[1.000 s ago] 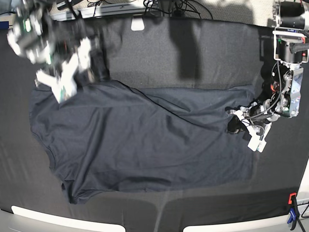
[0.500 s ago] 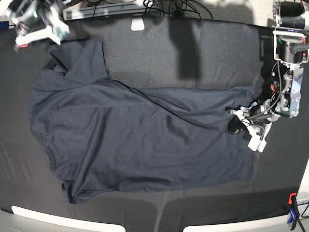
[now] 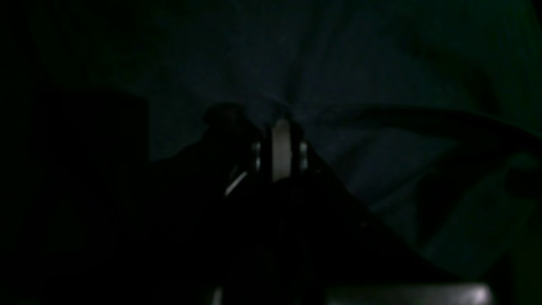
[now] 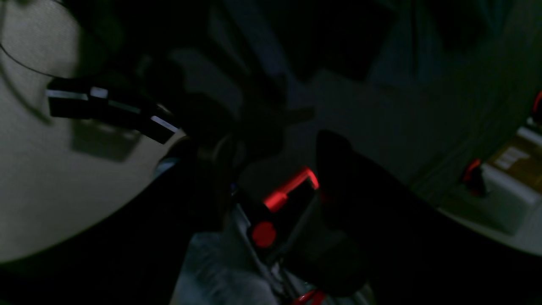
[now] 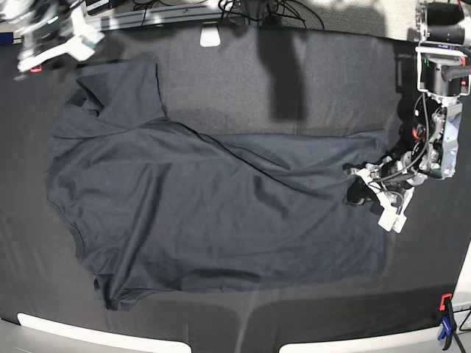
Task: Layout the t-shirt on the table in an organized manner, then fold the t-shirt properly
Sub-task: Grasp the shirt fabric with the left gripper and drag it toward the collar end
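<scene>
The dark t-shirt (image 5: 206,213) lies spread over the left and middle of the black table (image 5: 324,81), with one sleeve flat at the far left and creases running toward its right edge. There my left gripper (image 5: 359,193) is shut on the t-shirt's hem. The left wrist view is very dark and shows the closed jaws of the left gripper (image 3: 279,127) against the t-shirt fabric (image 3: 360,63). My right gripper (image 5: 55,45) hangs open above the table's far-left corner, clear of the sleeve. In the right wrist view the right gripper (image 4: 283,140) holds nothing.
Cables and gear (image 5: 250,11) line the far edge, with a small white piece (image 5: 210,35) just inside it. A red and blue clamp (image 5: 446,323) sits at the near right corner. A red clamp (image 4: 288,190) shows below the right gripper. Pale table edging (image 5: 73,331) runs along the front.
My right gripper left the sleeve at the shirt's upper left and moved to the far-left corner. The sleeve now lies flat. The left gripper has not moved.
</scene>
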Motion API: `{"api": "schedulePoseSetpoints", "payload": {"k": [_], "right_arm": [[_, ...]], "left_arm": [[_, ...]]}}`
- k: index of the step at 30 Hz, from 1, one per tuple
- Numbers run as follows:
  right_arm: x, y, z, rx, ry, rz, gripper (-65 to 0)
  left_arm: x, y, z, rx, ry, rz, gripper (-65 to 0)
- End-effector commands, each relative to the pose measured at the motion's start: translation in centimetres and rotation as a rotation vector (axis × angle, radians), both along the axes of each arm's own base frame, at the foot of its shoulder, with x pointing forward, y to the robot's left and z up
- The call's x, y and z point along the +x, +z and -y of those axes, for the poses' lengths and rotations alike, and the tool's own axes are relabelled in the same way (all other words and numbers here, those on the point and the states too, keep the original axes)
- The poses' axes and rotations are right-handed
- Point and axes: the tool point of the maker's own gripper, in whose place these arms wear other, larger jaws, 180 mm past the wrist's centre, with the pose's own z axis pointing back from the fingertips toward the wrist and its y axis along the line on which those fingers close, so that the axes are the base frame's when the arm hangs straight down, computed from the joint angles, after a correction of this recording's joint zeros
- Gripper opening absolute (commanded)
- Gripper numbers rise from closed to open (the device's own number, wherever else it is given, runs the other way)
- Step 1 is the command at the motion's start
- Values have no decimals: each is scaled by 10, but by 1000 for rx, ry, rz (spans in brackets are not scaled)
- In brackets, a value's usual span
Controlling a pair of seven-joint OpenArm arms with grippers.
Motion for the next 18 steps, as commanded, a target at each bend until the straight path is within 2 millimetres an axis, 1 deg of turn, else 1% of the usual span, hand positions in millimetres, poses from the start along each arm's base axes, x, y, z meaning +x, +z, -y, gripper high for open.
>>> {"api": "schedulePoseSetpoints", "payload": {"k": [1, 3, 7, 10, 13, 18], "right_arm": [[6, 3, 0, -29, 26, 42, -341], [10, -2, -7, -54, 60, 83, -341], [18, -13, -23, -45, 83, 122, -341], [28, -19, -30, -38, 84, 140, -341], [34, -28, -31, -35, 87, 135, -341], [34, -48, -25, -61, 90, 98, -341]], "left_arm": [[15, 22, -3, -13, 5, 69, -650], [15, 22, -3, -13, 5, 68, -650], [15, 22, -3, -14, 4, 68, -650], [15, 22, -3, -13, 5, 68, -650], [15, 22, -3, -13, 5, 69, -650], [15, 22, -3, -13, 5, 68, -650]]}}
